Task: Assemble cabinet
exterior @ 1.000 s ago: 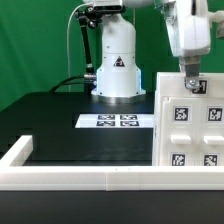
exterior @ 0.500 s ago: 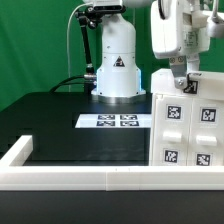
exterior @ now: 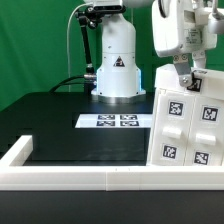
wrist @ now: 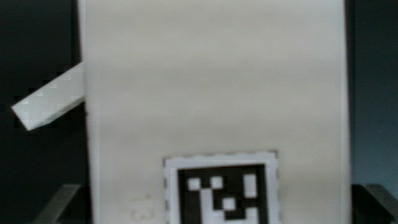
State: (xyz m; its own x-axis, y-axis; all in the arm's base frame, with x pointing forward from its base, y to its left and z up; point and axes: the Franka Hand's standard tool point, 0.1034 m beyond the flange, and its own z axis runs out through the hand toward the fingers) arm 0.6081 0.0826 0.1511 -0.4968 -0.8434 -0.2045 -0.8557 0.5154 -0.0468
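Tilting further from upright than a second ago, the large white plastic tagged cabinet body [exterior: 188, 120] is leaning at the exterior view's right, the gripper [exterior: 185, 80] seemingly clamping its top edge to reorient it.

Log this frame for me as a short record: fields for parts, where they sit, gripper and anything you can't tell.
main part: large white plastic cabinet body with black-and-white square tags, tilted, at the exterior view's right
gripper: two-finger gripper at the body's top edge
grip state: holding the body's top edge
marker board: flat white strip with tags on the black table
border: long low white frame along the near edge
wrist view: white panel face with one tag
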